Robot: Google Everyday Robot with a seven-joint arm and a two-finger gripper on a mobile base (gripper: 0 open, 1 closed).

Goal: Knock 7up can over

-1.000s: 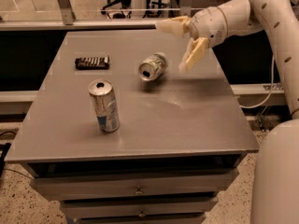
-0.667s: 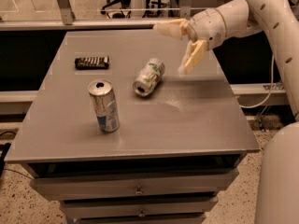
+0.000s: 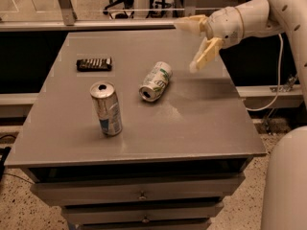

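Observation:
The 7up can point(image 3: 155, 81), white and green with a silver top, lies on its side near the middle of the grey table point(image 3: 201, 119), its open top facing the front left. My gripper point(image 3: 192, 44) hangs above the table's right rear part, to the right of the can and apart from it. Its two cream fingers point(image 3: 205, 55) are spread wide and hold nothing.
A slimmer silver can with a blue label point(image 3: 106, 108) stands upright at the front left. A dark flat packet point(image 3: 94, 63) lies at the rear left. The table has drawers below its front edge. My white arm point(image 3: 259, 16) reaches in from the right.
The 7up can has rolled on its side toward the front left. My gripper has drawn back slightly to the right.

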